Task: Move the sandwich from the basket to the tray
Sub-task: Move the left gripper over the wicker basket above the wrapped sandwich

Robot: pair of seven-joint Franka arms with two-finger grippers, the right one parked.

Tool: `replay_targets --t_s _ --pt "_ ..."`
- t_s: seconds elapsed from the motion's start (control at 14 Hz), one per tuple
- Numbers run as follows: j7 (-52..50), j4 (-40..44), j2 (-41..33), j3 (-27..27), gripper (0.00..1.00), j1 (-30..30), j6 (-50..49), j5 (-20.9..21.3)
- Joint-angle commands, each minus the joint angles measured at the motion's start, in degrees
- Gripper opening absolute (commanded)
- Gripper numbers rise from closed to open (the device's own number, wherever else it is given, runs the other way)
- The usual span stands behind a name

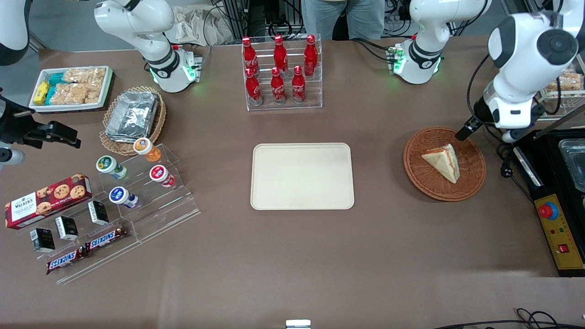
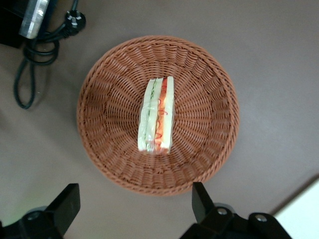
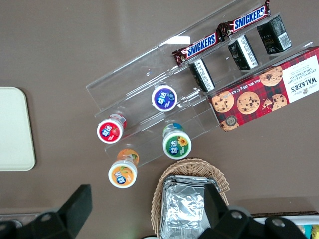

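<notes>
- Woven brown basket (image 1: 444, 164), at right of the front frame, holds the sandwich (image 1: 442, 161).
- Gripper (image 2: 134, 209) is spread wide above the basket, holding nothing.
- Tray (image 1: 302, 176) lies at centre.

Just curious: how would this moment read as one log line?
claw: open, above basket | sandwich: in basket, untouched | tray: bare
</notes>
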Motion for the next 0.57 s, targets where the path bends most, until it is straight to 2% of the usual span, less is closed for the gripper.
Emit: replay_targets --t_s 0.0,0.21,0.5 --pt "-0.68 -1.86 4.12 -0.32 1.0 0.6 5.79 1.11" --pt "-0.68 -5.73 6.93 -0.32 1.0 0.69 13.87 1.11" --pt "-2.61 -6.18 13.69 -0.32 1.0 0.69 20.82 1.03"
